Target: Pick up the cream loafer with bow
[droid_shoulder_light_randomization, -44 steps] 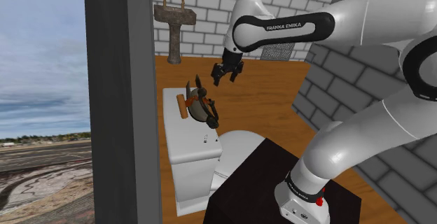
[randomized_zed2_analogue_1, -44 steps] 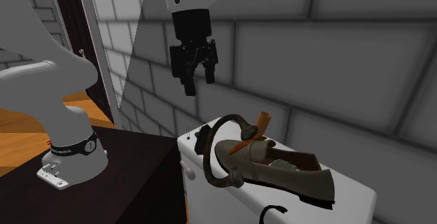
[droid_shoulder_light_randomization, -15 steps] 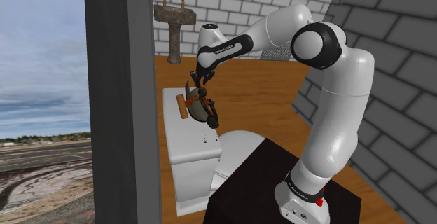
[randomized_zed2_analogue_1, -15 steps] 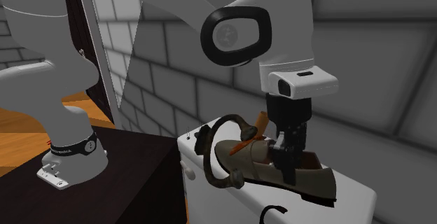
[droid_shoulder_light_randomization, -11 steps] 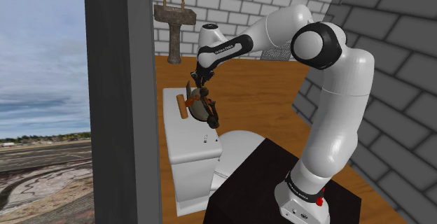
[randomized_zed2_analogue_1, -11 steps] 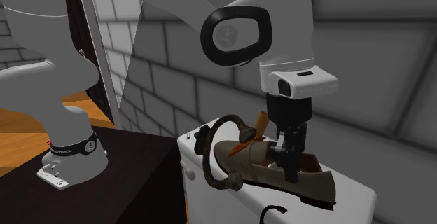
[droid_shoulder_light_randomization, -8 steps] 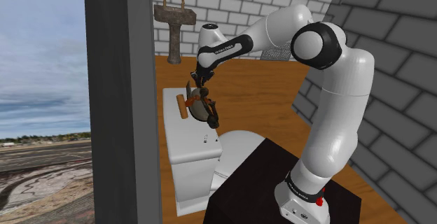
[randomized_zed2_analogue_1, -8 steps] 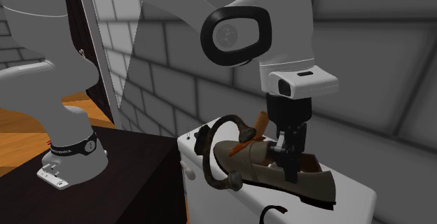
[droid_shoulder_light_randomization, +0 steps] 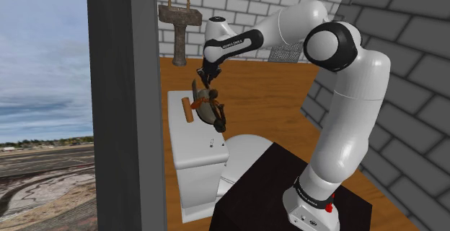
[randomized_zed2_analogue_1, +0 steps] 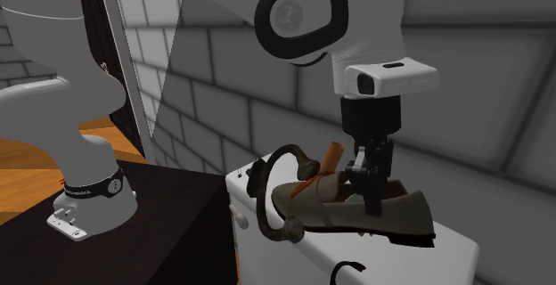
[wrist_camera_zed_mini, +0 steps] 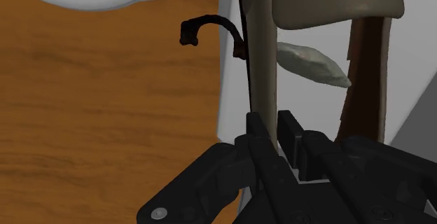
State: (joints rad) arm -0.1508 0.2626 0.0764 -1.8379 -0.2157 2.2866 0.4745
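The loafer [randomized_zed2_analogue_1: 352, 205] is drab olive-cream with an orange-brown bow. It hangs just above the white toilet tank lid [randomized_zed2_analogue_1: 267, 243], roughly level. My gripper [randomized_zed2_analogue_1: 369, 185] comes down from above and is shut on the shoe's side wall near its opening. From the shoulder view, the gripper [droid_shoulder_light_randomization: 204, 89] clasps the shoe [droid_shoulder_light_randomization: 208, 109] over the tank [droid_shoulder_light_randomization: 189, 146]. Seen from the wrist, the two fingers [wrist_camera_zed_mini: 256, 128] pinch the thin cream wall [wrist_camera_zed_mini: 260, 54] of the shoe.
A dark door frame [droid_shoulder_light_randomization: 126, 99] stands close at the shoulder view's left of the tank. The toilet bowl [droid_shoulder_light_randomization: 246, 149] and my black stand [droid_shoulder_light_randomization: 288, 190] lie below. A pedestal sink [droid_shoulder_light_randomization: 179, 19] stands at the back brick wall, across a wooden floor [droid_shoulder_light_randomization: 267, 99].
The fingers closed fully on the shoe's side wall. The hand then rose a little, and the loafer came up with it and levelled out.
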